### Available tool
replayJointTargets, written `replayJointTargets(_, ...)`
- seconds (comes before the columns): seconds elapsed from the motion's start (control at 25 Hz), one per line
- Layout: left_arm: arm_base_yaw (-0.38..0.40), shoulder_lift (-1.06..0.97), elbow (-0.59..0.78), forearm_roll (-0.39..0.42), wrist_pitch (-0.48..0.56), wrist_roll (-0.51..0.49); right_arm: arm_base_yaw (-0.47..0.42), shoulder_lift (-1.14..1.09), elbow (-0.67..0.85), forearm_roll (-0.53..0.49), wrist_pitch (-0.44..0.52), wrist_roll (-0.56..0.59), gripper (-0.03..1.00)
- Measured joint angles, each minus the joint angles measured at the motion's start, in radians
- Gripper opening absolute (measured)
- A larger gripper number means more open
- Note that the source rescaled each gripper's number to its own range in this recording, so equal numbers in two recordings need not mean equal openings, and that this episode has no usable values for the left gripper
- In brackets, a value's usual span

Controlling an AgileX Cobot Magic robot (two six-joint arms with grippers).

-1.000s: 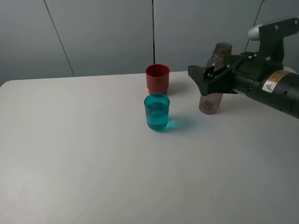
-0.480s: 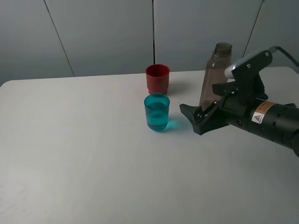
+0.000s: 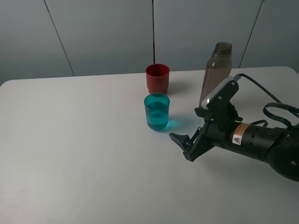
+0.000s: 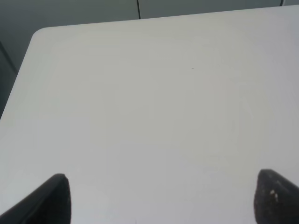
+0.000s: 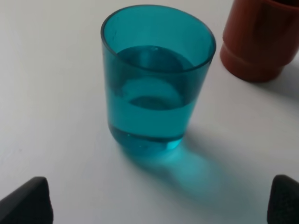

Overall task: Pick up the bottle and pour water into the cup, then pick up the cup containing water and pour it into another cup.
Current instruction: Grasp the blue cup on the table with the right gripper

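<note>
Right gripper (image 3: 182,147) has dropped away from the tall smoky grey-brown plastic bottle (image 3: 216,70), now near the translucent teal plastic tumbler (image 3: 157,112), jaws wide, empty. Tumbler upright, half full; opaque red plastic cup (image 3: 157,78) just behind it. Best next, I judge: advance level, straddle its midsection, close gently. Left gripper (image 4: 163,200) spread, idle.

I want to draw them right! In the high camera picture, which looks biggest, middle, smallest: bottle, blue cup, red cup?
1. bottle, clearly largest.
2-3. blue cup and red cup look nearly alike; the blue one stands nearer the camera, so no ranking.
</note>
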Motion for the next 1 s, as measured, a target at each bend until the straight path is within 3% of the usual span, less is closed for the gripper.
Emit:
replayJointTargets(0.16,0.0,0.0,0.0,0.0,0.0,0.0,0.0,0.091,-0.038,-0.027,-0.08,-0.002,1.0)
replayJointTargets(0.48,0.0,0.0,0.0,0.0,0.0,0.004,0.0,0.234,-0.195,-0.028,-0.125,0.004,1.0)
replayJointTargets(0.68,0.0,0.0,0.0,0.0,0.0,0.004,0.0,0.352,-0.241,-0.021,-0.256,0.01,1.0)
replayJointTargets(1.0,0.0,0.0,0.0,0.0,0.0,0.004,-0.046,0.379,-0.241,-0.029,-0.267,0.022,1.0)
